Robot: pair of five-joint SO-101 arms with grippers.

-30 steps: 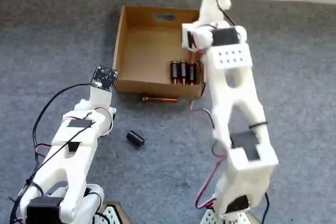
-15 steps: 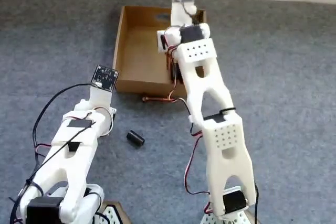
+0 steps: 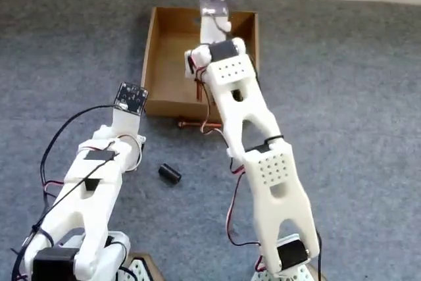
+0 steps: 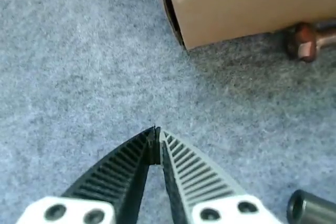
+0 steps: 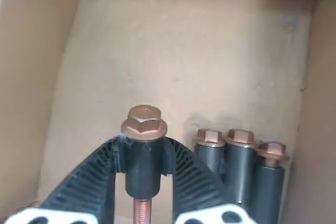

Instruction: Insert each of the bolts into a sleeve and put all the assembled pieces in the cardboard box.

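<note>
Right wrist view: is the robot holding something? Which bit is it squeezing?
Yes. The right gripper holds a bolt sitting inside its sleeve, with the jaws squeezing the dark sleeve just under the copper head.

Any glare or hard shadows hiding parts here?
High view: even light, soft shadow by the loose sleeve. Left wrist view: dark gap at the cardboard box corner. Right wrist view: no glare on the held bolt; faint shadows around the three assembled pieces.
</note>
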